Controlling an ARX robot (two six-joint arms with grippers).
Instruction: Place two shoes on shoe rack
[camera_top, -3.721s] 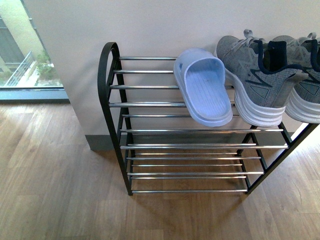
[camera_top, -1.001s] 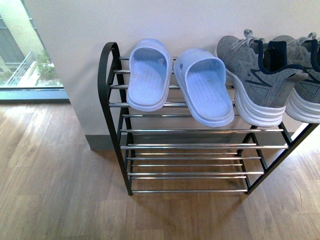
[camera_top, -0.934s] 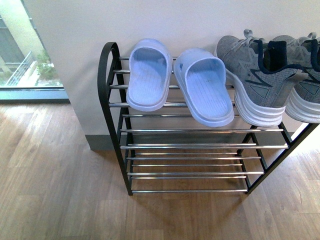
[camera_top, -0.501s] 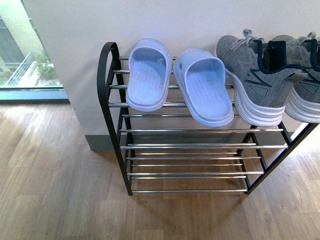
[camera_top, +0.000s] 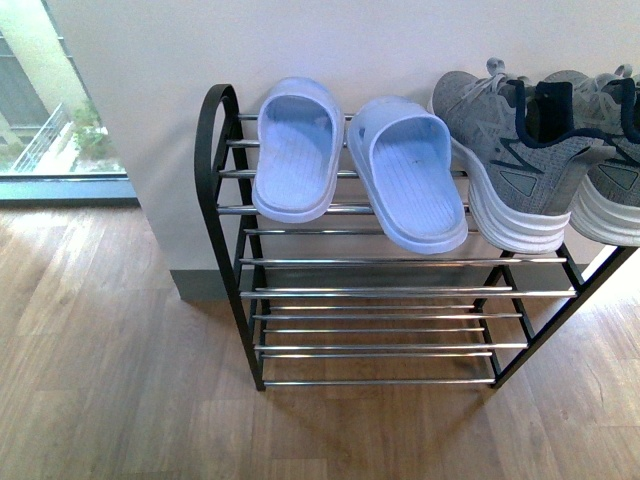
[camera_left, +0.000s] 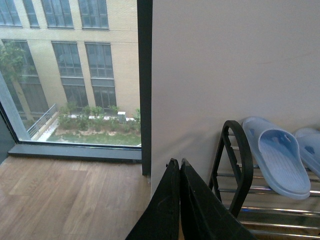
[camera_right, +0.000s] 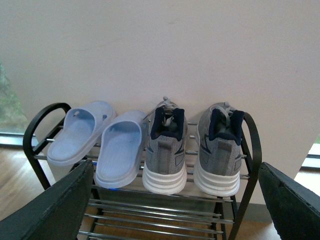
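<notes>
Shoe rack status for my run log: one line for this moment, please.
grey sneakers: both on shoe rack top tier | blue slippers: beside them | left hand: shut, empty | right hand: open, empty

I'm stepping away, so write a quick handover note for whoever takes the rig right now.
Left pincer: shut, empty, held off the rack's left end.
Right pincer: open, empty, facing the rack from the front.
Both sneakers sit side by side on the top tier, heels outward, right of two blue slippers.
Done: both shoes appear placed.
Left: nothing obvious; lower tiers look bare.
</notes>
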